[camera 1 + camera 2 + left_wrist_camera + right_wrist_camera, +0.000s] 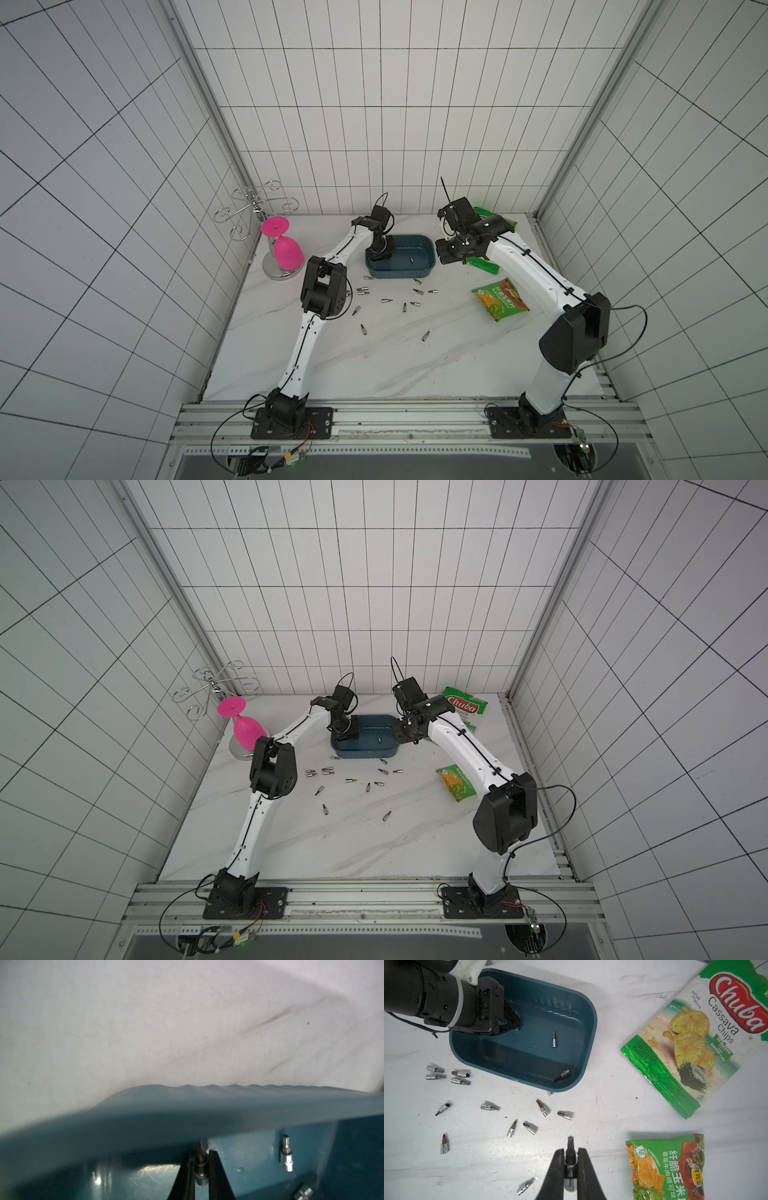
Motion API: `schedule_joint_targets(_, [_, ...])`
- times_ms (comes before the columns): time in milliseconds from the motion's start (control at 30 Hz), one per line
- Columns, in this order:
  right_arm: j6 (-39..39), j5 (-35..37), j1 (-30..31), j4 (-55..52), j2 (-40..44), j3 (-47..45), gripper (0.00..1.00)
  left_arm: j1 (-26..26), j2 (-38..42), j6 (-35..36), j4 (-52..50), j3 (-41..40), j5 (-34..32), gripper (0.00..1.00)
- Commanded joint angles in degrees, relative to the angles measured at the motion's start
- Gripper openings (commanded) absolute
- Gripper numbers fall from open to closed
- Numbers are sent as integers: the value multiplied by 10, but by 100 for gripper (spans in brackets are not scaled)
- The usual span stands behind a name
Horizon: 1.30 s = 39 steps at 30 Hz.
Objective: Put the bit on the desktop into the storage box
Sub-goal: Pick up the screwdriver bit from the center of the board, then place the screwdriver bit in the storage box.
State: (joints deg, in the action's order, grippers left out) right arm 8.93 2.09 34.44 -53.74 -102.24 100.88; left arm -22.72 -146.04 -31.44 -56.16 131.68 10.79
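Left jaws inside the storage box (588,1043) and right jaws beside it each clench one bit (570,1152), probably light, stiff, slippery, at its thick socket end.

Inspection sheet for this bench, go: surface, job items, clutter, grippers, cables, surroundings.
Surface: desktop, white marble-look, with some dark scuffs.
Job's things: storage box holds two loose bits; about a dozen scattered bits lie on the desktop beside it.
Clutter: Chuba cassava chips bag, a second green snack bag, pink goblet upside down on a chrome wire rack.
Grippers: left gripper shut on a bit inside the storage box; right gripper shut on another bit, above the desktop.
Cables: black cables run along the arms; none among the bits.
Surroundings: white tiled walls, aluminium rail at the arm bases.
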Motion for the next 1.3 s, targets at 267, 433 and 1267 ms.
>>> schedule_joint_targets(267, [-16, -16, -6, -20, -43, 52, 0, -1, 6, 17, -11, 11, -21, 33])
schedule_joint_targets(433, [-17, -21, -7, -19, -62, 68, 0, 0, 32, 16, -13, 19, -19, 40])
schedule_joint_targets(1267, [-8, -111, -4, -30, -372, 385, 0, 52, 437, 26, -15, -438, -57, 46])
